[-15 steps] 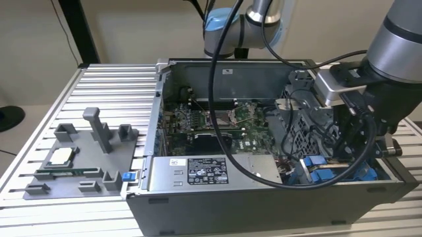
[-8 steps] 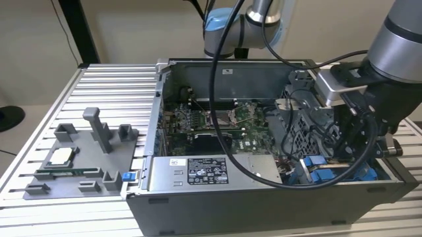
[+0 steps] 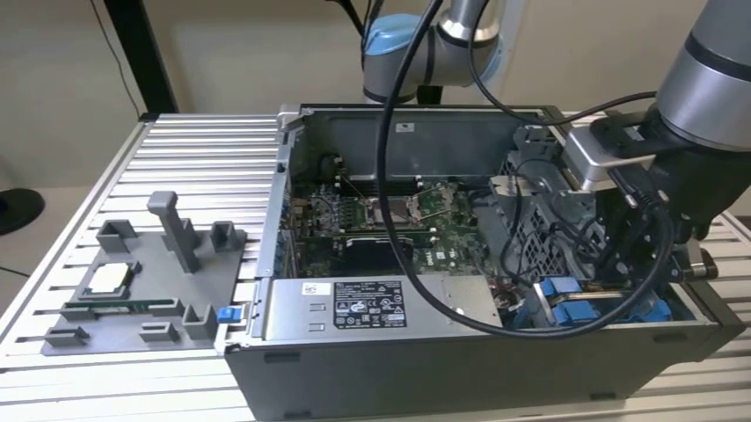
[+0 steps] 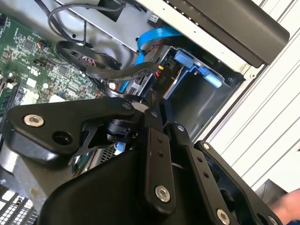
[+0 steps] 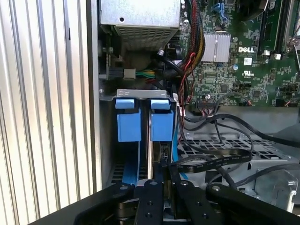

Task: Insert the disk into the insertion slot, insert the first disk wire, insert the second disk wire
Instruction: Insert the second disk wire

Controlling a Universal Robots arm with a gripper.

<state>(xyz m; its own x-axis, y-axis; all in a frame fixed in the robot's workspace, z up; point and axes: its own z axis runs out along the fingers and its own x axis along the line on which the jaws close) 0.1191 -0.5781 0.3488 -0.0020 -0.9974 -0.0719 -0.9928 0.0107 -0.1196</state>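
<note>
The gripper (image 5: pixel 163 174) is reaching down into the insertion slot (image 5: pixel 140 119), its fingers (image 4: pixel 157 101) pinching together on a black connector (image 4: pixel 143 84) at the disk's (image 5: pixel 161 152) edge. Beyond, the motherboard (image 5: pixel 234 70) and power supply (image 5: pixel 140 18) are sitting inside the case (image 3: pixel 470 352).

Counter (image 3: pixel 200 145): ribbed, silver aluminium slats. Directly on it: open grey metal computer case (image 3: pixel 470 352), towards the exterior view's right; flat grey plastic fixture tray (image 3: pixel 141 303), just beside it, exterior view's left.
</note>
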